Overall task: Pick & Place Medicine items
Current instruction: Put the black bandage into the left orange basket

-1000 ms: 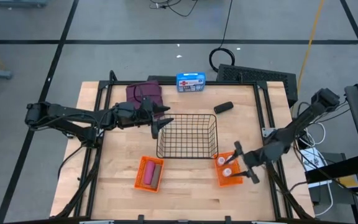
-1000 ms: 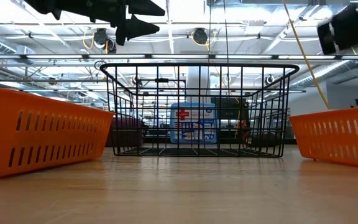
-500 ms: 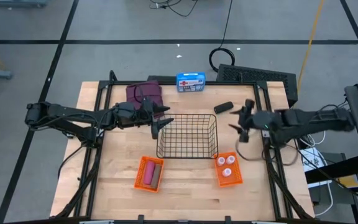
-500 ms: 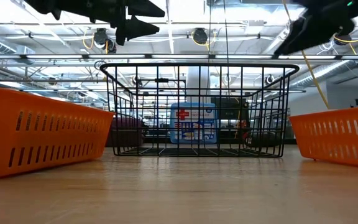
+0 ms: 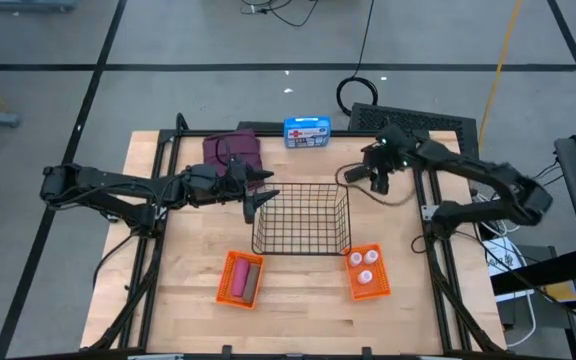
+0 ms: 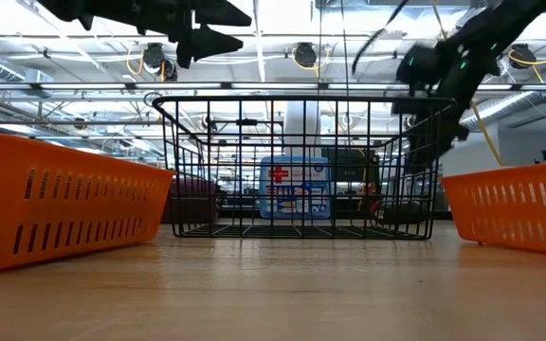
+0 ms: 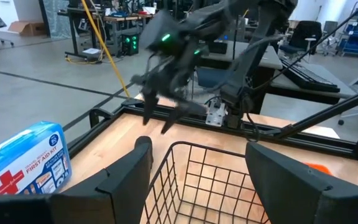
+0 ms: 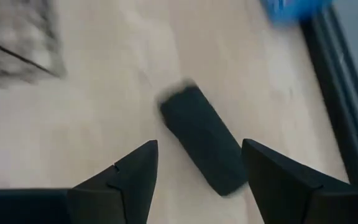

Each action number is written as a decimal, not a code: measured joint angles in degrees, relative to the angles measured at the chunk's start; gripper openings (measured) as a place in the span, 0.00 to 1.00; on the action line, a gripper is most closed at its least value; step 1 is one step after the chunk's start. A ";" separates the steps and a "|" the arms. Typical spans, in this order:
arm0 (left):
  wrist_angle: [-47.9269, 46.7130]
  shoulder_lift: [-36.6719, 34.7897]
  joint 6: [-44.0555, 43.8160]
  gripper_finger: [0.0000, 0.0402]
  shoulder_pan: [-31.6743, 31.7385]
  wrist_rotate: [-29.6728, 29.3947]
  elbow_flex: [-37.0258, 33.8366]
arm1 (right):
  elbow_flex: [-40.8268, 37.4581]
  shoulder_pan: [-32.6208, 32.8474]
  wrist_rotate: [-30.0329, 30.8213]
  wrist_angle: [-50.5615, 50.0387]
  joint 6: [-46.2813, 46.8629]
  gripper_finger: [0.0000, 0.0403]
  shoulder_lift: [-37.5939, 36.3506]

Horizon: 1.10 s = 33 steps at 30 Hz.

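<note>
From above, the wooden bench (image 5: 298, 310) holds a black wire basket (image 5: 303, 218) in the middle. The left claw (image 5: 264, 197) hangs at the basket's left rim, its fingers apart and holding nothing. The right claw (image 5: 375, 176) is near the far right part of the bench, just beside the dark-grey piece (image 5: 356, 173). The maroon pouch (image 5: 232, 151) lies at the far left, and a blue first aid box (image 5: 307, 132) sits at the far edge. One orange tray (image 5: 240, 278) holds the pink cylinder (image 5: 242, 279). The other orange tray (image 5: 366, 272) holds the white bottles (image 5: 366, 266).

From bench height, the wire basket (image 6: 301, 166) stands between two orange trays. The first aid box (image 6: 294, 188) shows behind it. The left claw (image 6: 218, 26) hangs high up, and the right claw (image 6: 429, 142) dips down on the right.

The left wrist camera shows its own fingers (image 7: 120, 177) wide apart over the basket (image 7: 207, 186), with the first aid box (image 7: 23, 158) beside.

The right wrist camera shows its fingers (image 8: 126, 171) apart, with the dark-grey piece (image 8: 204, 146) lying on the bench between them, not gripped.
</note>
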 joint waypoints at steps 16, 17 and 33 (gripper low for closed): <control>0.30 0.02 -0.08 0.67 0.00 0.01 0.02 | 0.73 -1.17 9.74 7.56 -8.31 0.50 15.87; 0.23 0.02 -0.09 0.67 0.00 0.01 0.02 | 0.71 -1.15 9.44 7.38 -8.29 0.50 16.48; 0.42 0.02 -0.15 0.67 -0.01 0.01 0.02 | 0.75 -1.06 7.34 7.30 -2.96 0.22 19.44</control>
